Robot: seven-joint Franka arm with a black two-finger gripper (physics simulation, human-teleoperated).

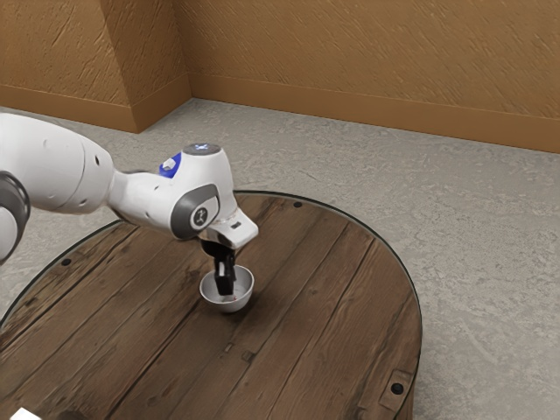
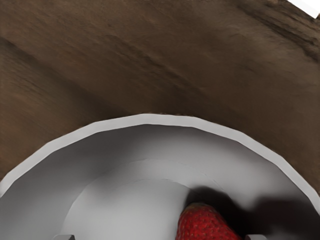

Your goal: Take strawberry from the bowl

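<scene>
The black two-finger gripper (image 1: 226,289) points down into the metallic-looking grey bowl (image 1: 231,307), near the centre of the exterior frame, its fingers spread. The strawberry (image 2: 205,225) lies inside the bowl, between the separated fingertips (image 2: 257,237) but clearly nearer one of them, so closing would probably need a small sideways centring first. Its long axis cannot be told. The wrist view gives this offset and the berry's seeded skin; the exterior view gives the hand's steep reach over the round wooden table (image 1: 341,297).
</scene>
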